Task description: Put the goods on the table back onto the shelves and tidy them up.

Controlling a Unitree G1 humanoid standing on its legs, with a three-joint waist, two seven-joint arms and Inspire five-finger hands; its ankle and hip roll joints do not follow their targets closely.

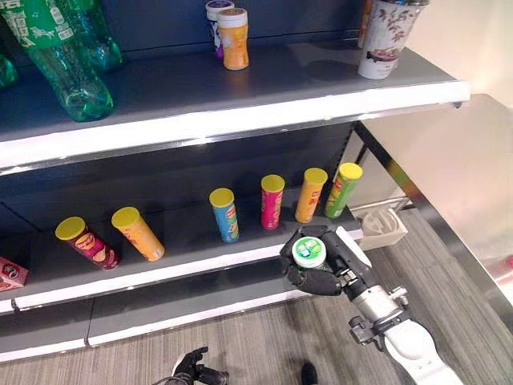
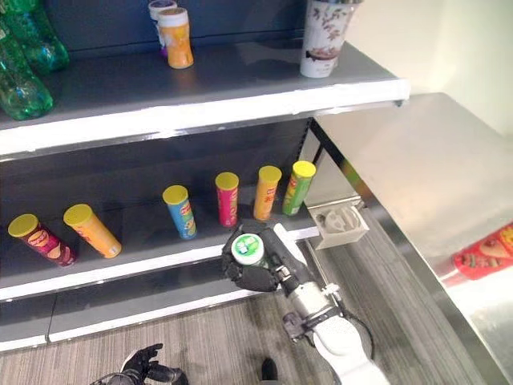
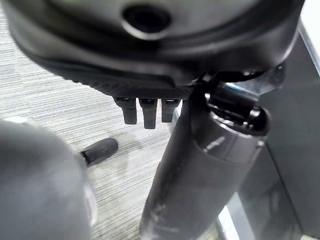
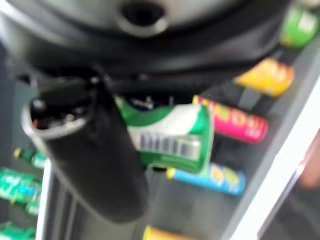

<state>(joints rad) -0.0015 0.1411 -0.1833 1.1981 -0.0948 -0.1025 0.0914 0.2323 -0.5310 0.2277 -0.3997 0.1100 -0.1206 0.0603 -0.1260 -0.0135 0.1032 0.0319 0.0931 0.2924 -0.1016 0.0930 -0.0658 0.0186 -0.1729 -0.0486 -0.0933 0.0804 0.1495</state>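
The right hand [image 1: 325, 265] has its fingers and thumb wrapped round a small green-and-white tub [image 1: 309, 251], lid up, and holds it in the air just in front of the lower shelf [image 1: 200, 265], near its right end. This looks like the carrying step: the tub is off the table [image 2: 417, 176] and not yet set down.

On that shelf a row of tall snack cans stands or leans: a maroon can [image 1: 86, 242] and an orange can [image 1: 138, 233] at the left, then a blue can [image 1: 225, 214], a pink can [image 1: 272, 200], a second orange one [image 1: 310, 194] and a green can [image 1: 343, 189] at the far right. The next move probably calls for lifting the tub over the upper shelf's white front edge and lowering it into the bare patch between the small bottles and the cup without knocking them.

The left hand [image 1: 192, 369] hangs low near the floor; its fingers look relaxed, though the view is poor. A red packet [image 2: 485, 255] remains on the table.
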